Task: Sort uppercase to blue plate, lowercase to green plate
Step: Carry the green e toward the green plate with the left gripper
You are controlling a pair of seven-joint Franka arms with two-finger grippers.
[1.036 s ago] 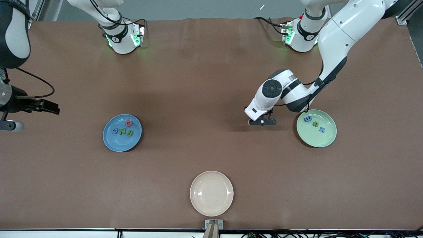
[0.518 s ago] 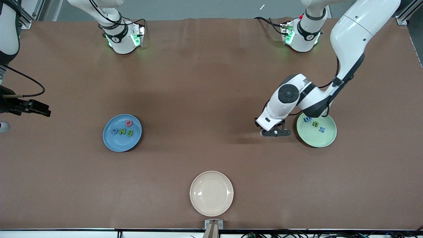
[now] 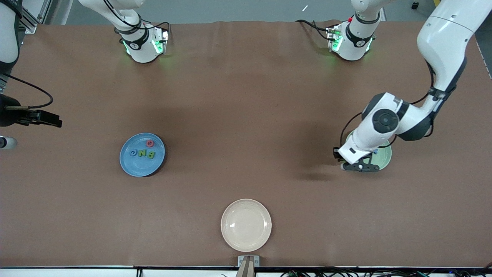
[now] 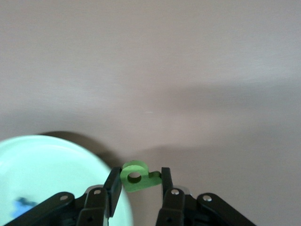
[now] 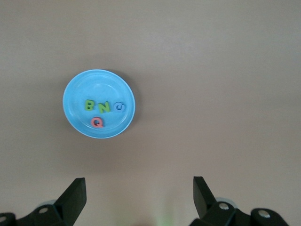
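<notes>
STEP: last lowercase drop | left claw (image 4: 139, 181) grips green p (image 4: 136, 176) over green plate (image 3: 385, 159) rim | right claw (image 5: 139, 197) waits open | NEXT: centre over green plate, release

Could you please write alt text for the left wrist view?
The left gripper holds a small green foam letter p between its black fingers, above brown table at the edge of the pale green plate. A blue letter lies on the plate.
</notes>
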